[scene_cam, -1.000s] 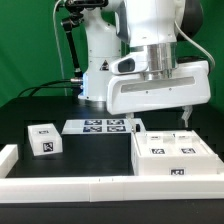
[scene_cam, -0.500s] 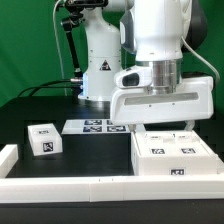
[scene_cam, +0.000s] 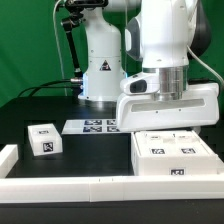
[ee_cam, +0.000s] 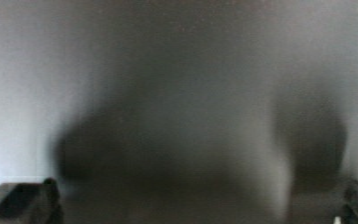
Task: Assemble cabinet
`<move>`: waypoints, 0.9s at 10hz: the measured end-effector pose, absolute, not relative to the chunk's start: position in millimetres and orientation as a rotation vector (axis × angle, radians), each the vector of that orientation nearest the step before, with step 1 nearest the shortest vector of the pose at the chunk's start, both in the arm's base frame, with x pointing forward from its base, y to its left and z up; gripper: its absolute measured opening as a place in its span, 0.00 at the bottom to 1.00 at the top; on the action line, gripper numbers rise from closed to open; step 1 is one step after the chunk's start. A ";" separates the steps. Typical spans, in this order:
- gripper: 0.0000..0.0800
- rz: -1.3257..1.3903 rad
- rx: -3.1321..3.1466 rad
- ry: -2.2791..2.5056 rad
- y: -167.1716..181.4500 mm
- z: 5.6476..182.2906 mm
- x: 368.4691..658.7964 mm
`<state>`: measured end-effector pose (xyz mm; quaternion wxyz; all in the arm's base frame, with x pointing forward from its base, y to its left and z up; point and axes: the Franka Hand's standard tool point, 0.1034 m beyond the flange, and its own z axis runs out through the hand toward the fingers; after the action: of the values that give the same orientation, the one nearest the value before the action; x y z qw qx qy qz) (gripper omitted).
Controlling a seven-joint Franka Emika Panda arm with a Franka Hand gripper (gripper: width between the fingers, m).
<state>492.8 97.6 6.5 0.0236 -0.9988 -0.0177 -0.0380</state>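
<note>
**Pincer spread wide behind the cabinet shell**

The arm [scene_cam: 165,45] points straight down, and its pincer [ee_cam: 194,203] hangs low behind the cabinet [scene_cam: 172,158]. The white boxy shell lies just in front of the pincer on the black bench [scene_cam: 40,105], tags facing up. In the exterior view the wide white hand covers the shell's far edge. The tips cannot be made out against the white, so I cannot tell whether they touch the shell.

The wrist view is mostly a grey blur, a surface close under the camera. Only the two dark fingers [ee_cam: 23,200] show in it, set far apart from each other with nothing between them — the pincer is spread apart and holds nothing.

Well away from the pincer, toward the exterior view's left, a small white drawer block [scene_cam: 42,140] stands alone with a tag on its near face. Between that block and the pincer, a little farther back, lies the flat marker board [scene_cam: 95,126]. Nearer the camera than the pincer, a low white rail [scene_cam: 60,183] runs along the bench edge.
</note>
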 end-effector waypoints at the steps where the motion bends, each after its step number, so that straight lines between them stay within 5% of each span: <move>1: 1.00 -0.142 -3.091 -0.084 94.8 6.2 495.4; 5: 1.00 -0.171 -3.096 -0.106 80.4 4.4 499.1; 7: 0.65 -0.169 -3.098 -0.081 69.9 3.5 499.9; 8: 0.65 -0.168 -3.098 -0.080 68.5 3.4 499.9; 9: 0.39 -0.168 -3.098 -0.082 69.0 3.4 499.8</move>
<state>499.8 69.0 3.4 0.0189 -0.9980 -0.0266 -0.0543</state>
